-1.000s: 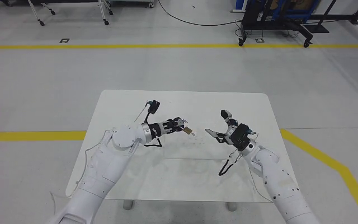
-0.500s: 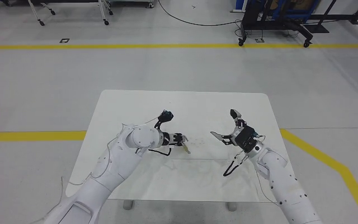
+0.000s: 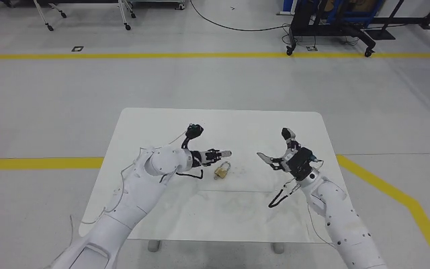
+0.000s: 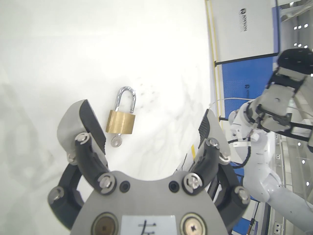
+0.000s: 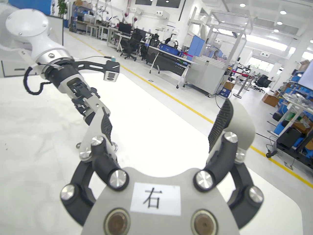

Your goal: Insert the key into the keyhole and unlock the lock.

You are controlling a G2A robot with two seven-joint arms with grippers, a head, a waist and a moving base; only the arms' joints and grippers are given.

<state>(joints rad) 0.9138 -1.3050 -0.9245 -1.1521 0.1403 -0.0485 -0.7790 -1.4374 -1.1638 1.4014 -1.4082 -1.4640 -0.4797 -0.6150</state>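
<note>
A brass padlock with a silver shackle lies flat on the white table, the key stuck in the keyhole at its bottom end. In the left wrist view the padlock rests just beyond and between the open fingers of my left gripper, which hovers above it without touching. From the top my left gripper sits right beside the lock. My right gripper is open and holds nothing, above the table to the right of the lock. Whether the shackle is released, I cannot tell.
The right arm's gripper shows far off in the left wrist view; the left arm's gripper shows across the table in the right wrist view. The table's right edge runs close under the right arm.
My left gripper carried the padlock down to the table, let go of it and opened. The lock now lies on the table. The right gripper drifted slightly right.
</note>
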